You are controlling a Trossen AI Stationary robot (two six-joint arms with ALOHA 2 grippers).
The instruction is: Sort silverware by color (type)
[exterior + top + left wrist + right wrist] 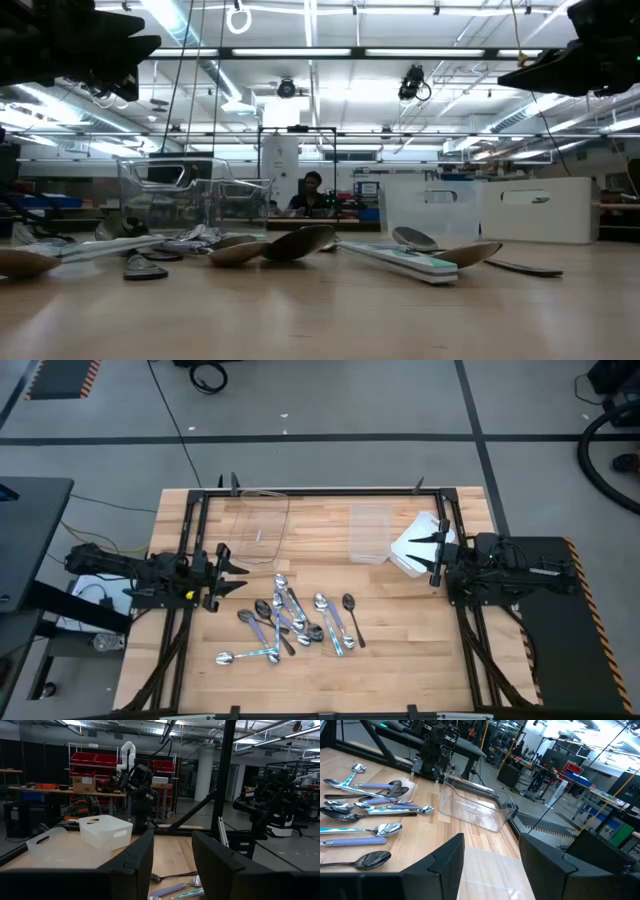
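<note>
Lying mid-table: about dozen spoons (290, 622) (overlapping); three containers (372, 532).

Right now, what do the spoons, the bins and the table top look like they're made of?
Spoons: likely polished metal bowls with mirror glints; some handles look like pale blue plastic. The dark spoon is glossy, its material unclear.
Clear bin: see-through plastic.
White bin: matte, milky plastic.
Table top: light wood planks with visible seams.
</note>
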